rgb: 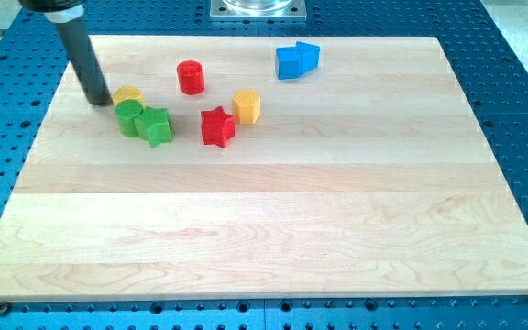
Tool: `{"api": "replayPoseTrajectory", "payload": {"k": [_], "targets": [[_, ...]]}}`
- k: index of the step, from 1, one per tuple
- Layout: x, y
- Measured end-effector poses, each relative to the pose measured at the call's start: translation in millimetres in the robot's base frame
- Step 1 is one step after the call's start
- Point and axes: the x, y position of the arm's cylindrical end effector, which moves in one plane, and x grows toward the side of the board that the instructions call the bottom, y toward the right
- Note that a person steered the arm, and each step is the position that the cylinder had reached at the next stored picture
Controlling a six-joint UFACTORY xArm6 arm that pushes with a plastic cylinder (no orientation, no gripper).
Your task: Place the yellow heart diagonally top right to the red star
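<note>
The yellow heart (127, 93) lies at the board's upper left, just above and touching a green cylinder (128, 118). The red star (216, 126) sits to the right of it, near the view's upper middle. My tip (100, 102) rests on the board just left of the yellow heart, very close to it or touching it. The rod rises up and left out of the view.
A green star (156, 126) touches the green cylinder's right side. A yellow hexagon (247, 106) sits just upper right of the red star. A red cylinder (190, 77) stands above them. Two blue blocks (296, 60) lie together near the top edge of the wooden board (273, 229).
</note>
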Motion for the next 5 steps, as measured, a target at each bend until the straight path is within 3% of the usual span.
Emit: {"api": "replayPoseTrajectory", "payload": {"k": [1,2,3,4,5], "targets": [[-6,96],[-10,38],[23,4],[36,65],[21,148]]}}
